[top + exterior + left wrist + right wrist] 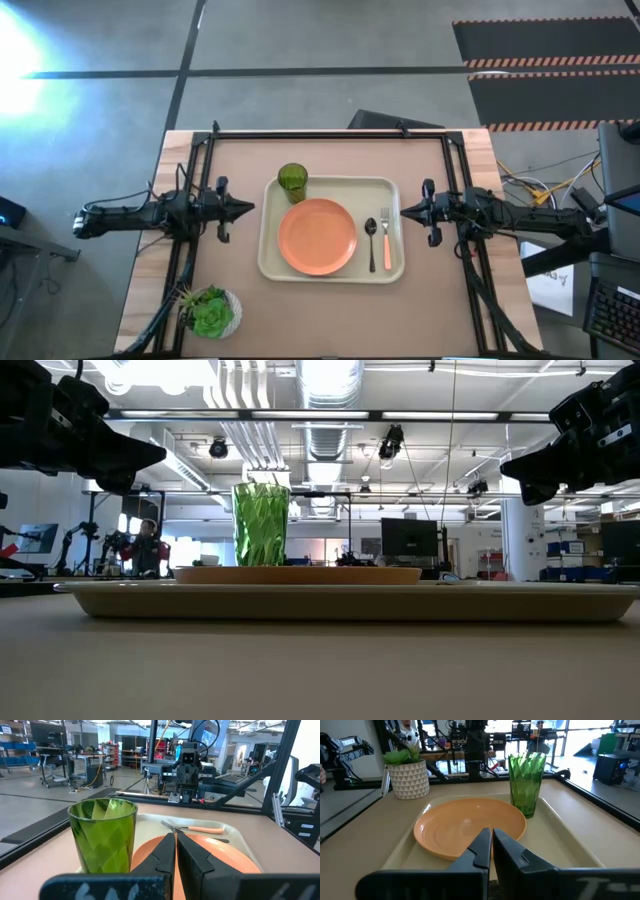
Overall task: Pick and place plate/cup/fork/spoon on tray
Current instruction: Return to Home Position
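Fork (386, 243) and spoon (371, 240) lie parallel on the cream tray (272, 262), handles toward the bench's near edge; left end effector (248, 208) and right end effector (405, 211) clenched, empty.

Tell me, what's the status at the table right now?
Left gripper and right gripper shut, empty, flanking the tray. Plate, cup, spoon, fork all on tray. Potted plant clear.
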Action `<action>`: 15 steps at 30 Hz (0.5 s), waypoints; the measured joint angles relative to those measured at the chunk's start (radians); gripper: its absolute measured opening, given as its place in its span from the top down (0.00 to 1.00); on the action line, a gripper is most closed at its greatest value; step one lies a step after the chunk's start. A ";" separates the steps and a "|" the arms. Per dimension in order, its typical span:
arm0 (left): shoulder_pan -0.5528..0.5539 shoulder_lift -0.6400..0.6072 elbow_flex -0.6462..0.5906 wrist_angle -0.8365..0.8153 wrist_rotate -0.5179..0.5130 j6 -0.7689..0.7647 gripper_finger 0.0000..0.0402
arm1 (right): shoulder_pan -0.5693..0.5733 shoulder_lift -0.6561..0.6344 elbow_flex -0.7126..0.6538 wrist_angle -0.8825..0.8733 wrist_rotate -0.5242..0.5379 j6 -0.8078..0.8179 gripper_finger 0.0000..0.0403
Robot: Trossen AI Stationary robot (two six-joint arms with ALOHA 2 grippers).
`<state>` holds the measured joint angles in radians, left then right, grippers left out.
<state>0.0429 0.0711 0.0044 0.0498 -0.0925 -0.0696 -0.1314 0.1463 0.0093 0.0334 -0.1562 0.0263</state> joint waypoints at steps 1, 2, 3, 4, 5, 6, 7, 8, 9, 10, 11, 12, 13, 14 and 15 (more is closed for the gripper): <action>0.000 0.000 0.000 0.000 0.000 0.000 1.00 | 0.000 0.000 0.000 0.000 0.000 0.000 0.98; 0.000 0.000 0.000 0.001 0.000 0.000 1.00 | 0.000 0.000 0.000 0.000 0.000 0.000 0.98; 0.000 0.000 0.000 0.001 0.000 0.000 1.00 | 0.000 0.000 0.000 0.000 0.000 0.000 0.98; 0.000 0.000 0.000 0.001 0.001 0.000 1.00 | 0.000 0.000 0.000 0.000 0.000 0.000 0.98; 0.000 0.000 0.000 0.001 0.001 0.000 1.00 | 0.000 0.000 0.000 0.000 0.000 0.000 0.98; 0.000 0.001 0.000 0.001 0.001 0.000 1.00 | 0.000 0.000 0.000 0.000 0.000 0.000 0.98; 0.000 0.001 0.000 0.001 0.001 0.000 1.00 | 0.000 0.000 0.000 0.000 0.000 0.000 0.98; 0.000 0.002 0.000 0.001 0.001 0.000 1.00 | 0.000 0.000 0.000 0.000 0.000 0.000 0.98; 0.000 0.004 0.000 0.001 0.001 -0.001 1.00 | 0.000 0.000 0.000 0.000 0.000 0.000 0.98; 0.000 0.006 0.000 0.001 0.001 0.000 1.00 | 0.000 0.000 0.000 0.000 0.000 0.000 0.98; 0.000 0.008 0.000 0.001 0.001 -0.001 1.00 | 0.000 0.000 0.000 0.000 0.000 0.000 0.98; 0.000 0.009 0.000 0.001 0.002 -0.001 1.00 | 0.000 0.000 0.000 0.000 0.000 0.000 0.98; 0.000 0.011 0.000 0.002 0.002 -0.001 1.00 | 0.000 0.000 0.000 0.000 0.000 0.000 0.98; 0.000 0.013 0.000 0.002 0.002 -0.001 1.00 | 0.000 0.000 0.000 0.000 0.000 0.000 0.98; 0.000 0.014 0.000 0.002 0.002 -0.002 1.00 | 0.000 0.000 0.000 0.000 0.000 0.000 0.98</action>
<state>0.0425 0.0849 0.0044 0.0513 -0.0902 -0.0711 -0.1314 0.1463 0.0094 0.0338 -0.1562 0.0261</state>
